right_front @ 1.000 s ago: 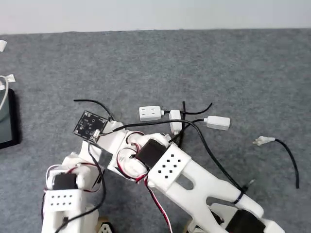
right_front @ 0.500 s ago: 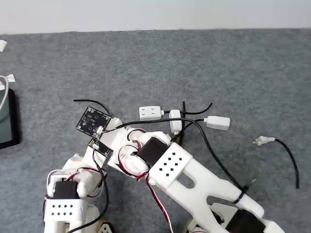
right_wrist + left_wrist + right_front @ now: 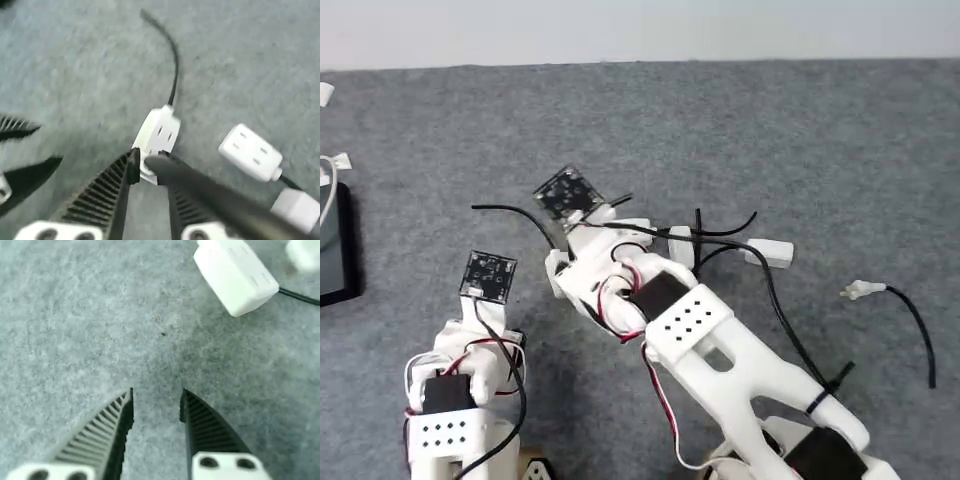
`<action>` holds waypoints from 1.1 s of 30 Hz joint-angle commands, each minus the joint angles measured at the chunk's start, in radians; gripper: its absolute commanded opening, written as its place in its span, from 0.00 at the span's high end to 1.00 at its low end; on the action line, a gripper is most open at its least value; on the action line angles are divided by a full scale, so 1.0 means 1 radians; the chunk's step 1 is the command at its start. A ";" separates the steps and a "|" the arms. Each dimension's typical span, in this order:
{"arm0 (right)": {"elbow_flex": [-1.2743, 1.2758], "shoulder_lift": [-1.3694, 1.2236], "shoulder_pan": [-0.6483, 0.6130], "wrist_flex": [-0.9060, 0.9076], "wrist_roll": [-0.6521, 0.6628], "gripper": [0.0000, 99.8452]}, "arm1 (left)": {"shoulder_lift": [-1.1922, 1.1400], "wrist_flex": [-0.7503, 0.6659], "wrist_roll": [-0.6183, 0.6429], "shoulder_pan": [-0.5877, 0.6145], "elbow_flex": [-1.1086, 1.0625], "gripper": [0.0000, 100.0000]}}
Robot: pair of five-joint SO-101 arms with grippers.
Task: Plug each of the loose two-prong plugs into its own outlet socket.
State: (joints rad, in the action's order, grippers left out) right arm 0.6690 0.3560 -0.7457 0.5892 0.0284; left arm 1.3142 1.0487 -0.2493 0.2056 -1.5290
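Grey felt tabletop [image 3: 790, 130]. Left arm [image 3: 445, 405] is low at the near left edge. Right arm [image 3: 720, 350] stretches from the near right corner toward the middle, its wrist board over bare felt left of where the cables meet.

Left pincer [image 3: 156, 402]: spread, nothing between its fingers [image 3: 112, 427], hovering over bare felt. A white socket block [image 3: 235, 277] lies well ahead of it, apart from the tips, with a black lead running off its far side.

Right pincer [image 3: 142, 164]: above the near end of a corded socket [image 3: 159, 134], which lies flat on the felt with two slots up and a thin black cord [image 3: 172, 75] running away from it. Blurred, but it is gripping a black cord, not the socket. A slotted socket [image 3: 247, 152] lies near that one but apart from it, and a white piece [image 3: 297, 207] sits just past it at the frame edge.

High view: loose plug [image 3: 860, 290] lies on the right side of the tabletop, well apart from both arms, prongs pointing left, with its black lead [image 3: 923, 335] curling toward the near edge. It is not plugged in. A far socket [image 3: 768, 252] sits between the plug and the right arm's wrist. A half-hidden socket [image 3: 680, 242] is tucked against the arm. Dark flat slab [image 3: 338, 245] at the left edge.
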 commanded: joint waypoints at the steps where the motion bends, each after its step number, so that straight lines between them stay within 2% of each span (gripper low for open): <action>1: 0.009 0.001 0.024 -0.114 -0.015 0.99 | 0.006 -0.028 0.014 0.012 0.010 0.90; 7: -0.041 -0.134 0.044 -0.179 0.023 0.99 | 0.006 -0.028 0.014 0.012 0.010 0.90; 13: -0.186 -0.309 0.059 -0.147 0.021 0.99 | 0.006 -0.028 0.012 0.017 0.010 0.90; 18: -0.221 -0.323 0.041 -0.125 0.020 0.99 | 0.006 -0.026 -0.028 0.017 0.010 0.90; 33: -0.232 -0.334 0.005 -0.122 0.018 0.99 | 0.006 -0.026 -0.032 0.018 0.010 0.90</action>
State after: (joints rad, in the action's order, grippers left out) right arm 0.5125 0.0153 -0.7211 0.4603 0.0391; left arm 1.3142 1.0487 -0.2677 0.2148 -1.5321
